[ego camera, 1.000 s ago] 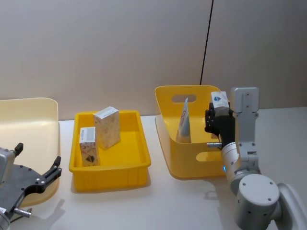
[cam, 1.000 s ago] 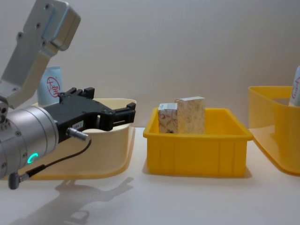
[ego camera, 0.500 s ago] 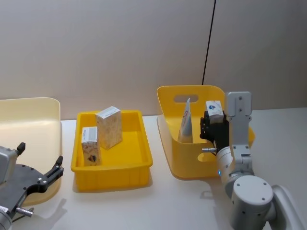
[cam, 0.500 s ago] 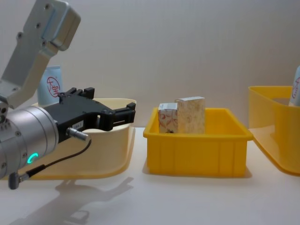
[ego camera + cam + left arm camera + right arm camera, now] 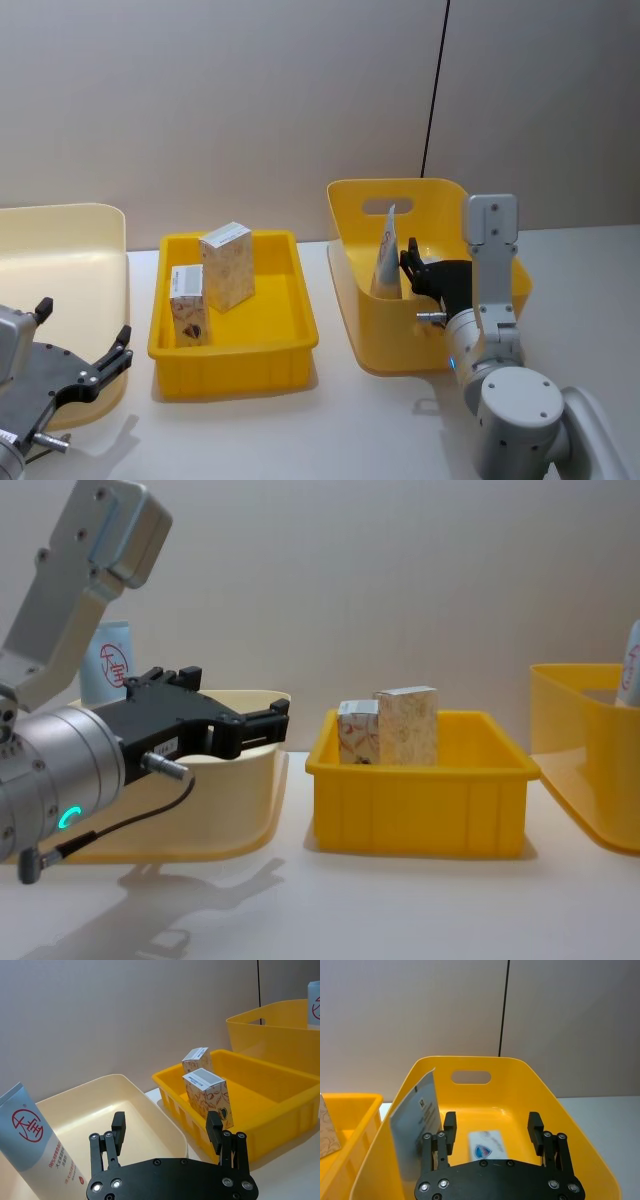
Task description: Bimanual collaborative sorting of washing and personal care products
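Observation:
My right gripper (image 5: 412,272) hangs open over the tall yellow bin (image 5: 345,300); in the right wrist view it (image 5: 492,1127) holds nothing. Between its open fingers a small carton stands upright, white end up. A light-blue tube (image 5: 386,255) leans against the bin's wall beside it (image 5: 415,1115). Two small cartons (image 5: 226,265) (image 5: 184,305) stand upright in the shallow yellow tray (image 5: 240,355). My left gripper (image 5: 85,375) waits open and empty at the near left, in front of the cream bin (image 5: 90,1105). That bin holds another tube (image 5: 30,1145).
The three containers stand in a row across the white table: cream bin (image 5: 255,780), shallow tray (image 5: 420,800), tall bin (image 5: 590,780). A black cable (image 5: 435,90) runs down the wall behind the tall bin. Bare table lies in front of the containers.
My right gripper came down over the tall bin and opened, and the small carton it held now stands upright inside. The left arm has not moved.

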Controlling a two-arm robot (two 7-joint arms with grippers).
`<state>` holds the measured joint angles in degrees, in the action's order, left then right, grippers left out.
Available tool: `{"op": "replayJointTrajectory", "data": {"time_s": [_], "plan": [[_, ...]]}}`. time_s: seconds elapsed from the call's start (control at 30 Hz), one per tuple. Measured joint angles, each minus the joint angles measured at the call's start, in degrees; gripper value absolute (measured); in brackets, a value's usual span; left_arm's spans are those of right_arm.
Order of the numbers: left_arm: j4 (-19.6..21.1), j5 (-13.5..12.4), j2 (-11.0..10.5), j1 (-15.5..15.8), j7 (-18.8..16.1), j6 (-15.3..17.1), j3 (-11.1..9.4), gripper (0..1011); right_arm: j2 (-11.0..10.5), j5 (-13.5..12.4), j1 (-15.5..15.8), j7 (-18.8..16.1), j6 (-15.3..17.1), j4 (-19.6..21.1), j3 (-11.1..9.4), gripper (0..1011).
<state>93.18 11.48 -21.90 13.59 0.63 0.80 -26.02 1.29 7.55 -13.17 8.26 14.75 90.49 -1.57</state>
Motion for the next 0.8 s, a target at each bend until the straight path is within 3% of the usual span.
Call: {"op": "replayJointTrajectory", "data": {"time_s": [0.2,0.4,0.8], "plan": [[0.0,0.0,0.0,0.0,0.0,0.0,0.0,1003,0.1,0.0,0.0,-0.1,0.1,-0.1,0.0,992],[0.0,0.0,0.0,0.0,0.0,0.0,0.0,1003,0.1,0.0,0.1,-0.3,-1.1,-0.1,0.0,1001],[0.0,0.0,0.0,0.0,0.0,0.0,0.0,1003,-0.1,-0.2,0.8,-1.3,-8.6,0.3,-0.1,1001]]}}
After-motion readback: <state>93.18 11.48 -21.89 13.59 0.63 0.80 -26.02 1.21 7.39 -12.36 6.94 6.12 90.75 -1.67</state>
